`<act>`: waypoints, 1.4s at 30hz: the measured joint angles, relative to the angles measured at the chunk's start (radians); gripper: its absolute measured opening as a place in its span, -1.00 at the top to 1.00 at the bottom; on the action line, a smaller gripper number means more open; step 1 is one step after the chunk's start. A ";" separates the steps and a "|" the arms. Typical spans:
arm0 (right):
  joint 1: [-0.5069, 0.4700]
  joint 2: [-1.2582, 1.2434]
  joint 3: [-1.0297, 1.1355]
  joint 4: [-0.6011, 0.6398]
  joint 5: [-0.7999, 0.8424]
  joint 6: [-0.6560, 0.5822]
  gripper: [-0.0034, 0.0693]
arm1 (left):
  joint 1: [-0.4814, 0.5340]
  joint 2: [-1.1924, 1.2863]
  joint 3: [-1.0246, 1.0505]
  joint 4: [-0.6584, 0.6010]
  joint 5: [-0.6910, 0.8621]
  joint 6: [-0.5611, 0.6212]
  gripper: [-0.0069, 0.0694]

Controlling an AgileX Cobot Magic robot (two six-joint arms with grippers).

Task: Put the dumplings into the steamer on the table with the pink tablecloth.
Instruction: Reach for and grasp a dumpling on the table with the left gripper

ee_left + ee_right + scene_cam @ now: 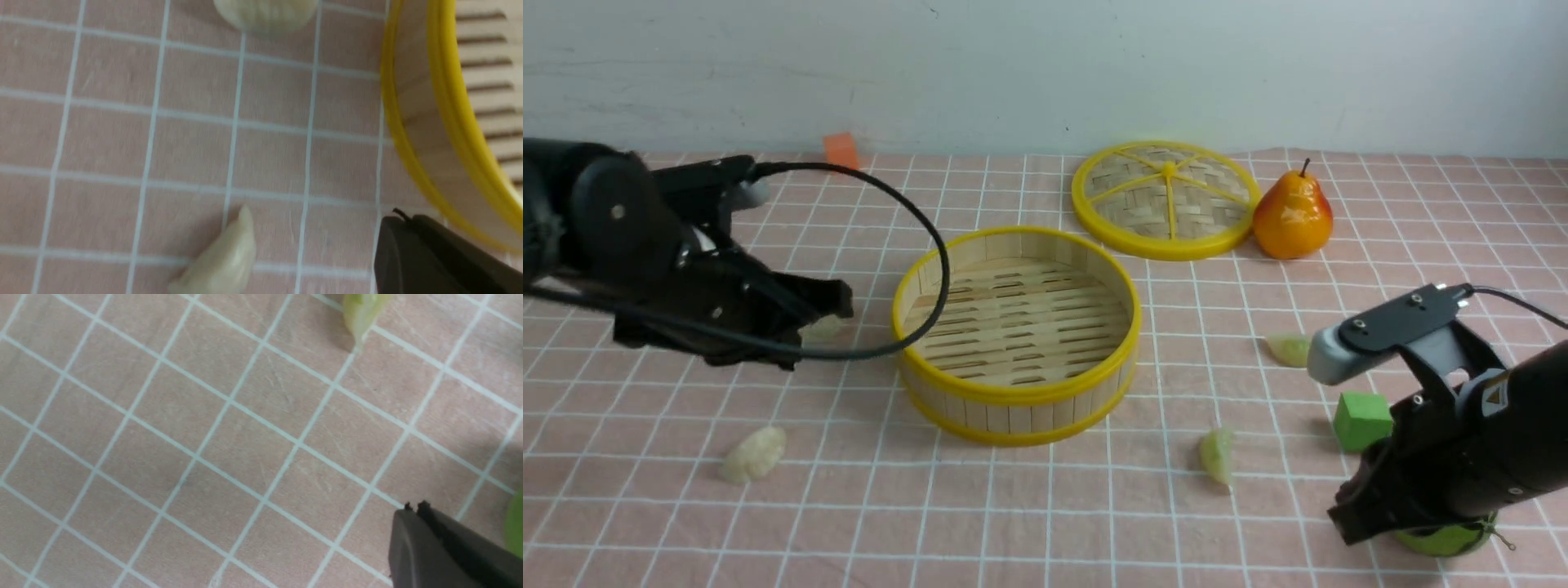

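The steamer stands mid-table on the pink tablecloth; it holds nothing. One cream dumpling lies front left. Another lies partly hidden behind my left gripper. The left gripper is shut and empty, low over the cloth left of the steamer. In the left wrist view its tip is beside the steamer wall, with one cream dumpling close by and another farther off. Two green dumplings lie right of the steamer. My right gripper is shut and empty at front right; its tip is apart from a green dumpling.
The flat woven lid and a pear sit at the back right. A green cube lies beside my right arm. A green round object is partly hidden under that arm. An orange tag is at the back wall.
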 joint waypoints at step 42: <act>0.002 0.011 0.000 0.178 0.017 -0.129 0.87 | 0.036 0.569 -0.503 0.350 0.107 -0.585 -0.39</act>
